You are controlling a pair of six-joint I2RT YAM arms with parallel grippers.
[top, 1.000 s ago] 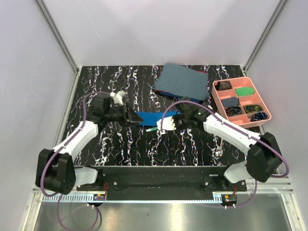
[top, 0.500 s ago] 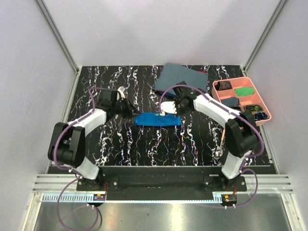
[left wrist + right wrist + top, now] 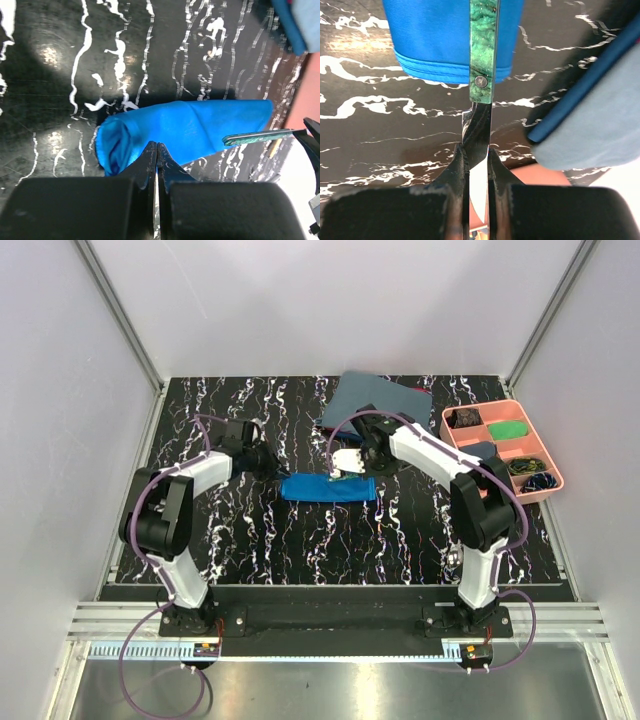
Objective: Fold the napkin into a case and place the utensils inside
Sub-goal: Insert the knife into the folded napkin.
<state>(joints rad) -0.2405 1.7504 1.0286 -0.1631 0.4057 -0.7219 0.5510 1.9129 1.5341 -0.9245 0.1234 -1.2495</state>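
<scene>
The napkin, folded into a narrow blue case [image 3: 328, 487], lies flat on the black marbled table. My left gripper [image 3: 266, 462] is shut just off the case's left end. In the left wrist view its tips [image 3: 157, 146] meet at the near edge of the case [image 3: 190, 125], and no cloth shows between them. My right gripper [image 3: 352, 462] is shut on the metal blade of a green-handled knife [image 3: 484, 45]. The handle reaches over the hemmed right end of the case [image 3: 435, 35]. The left wrist view shows the knife [image 3: 260, 136] off that end. A spoon lies at the right front of the table.
A larger grey-blue cloth [image 3: 380, 408] lies at the back, close behind my right gripper. A pink compartment tray [image 3: 452, 446] with small items stands at the right. Grey walls close in the table on three sides.
My left gripper has shut and drawn back to the case's left end as the arm folded in. My right arm swung the knife from in front of the case to over its right end.
</scene>
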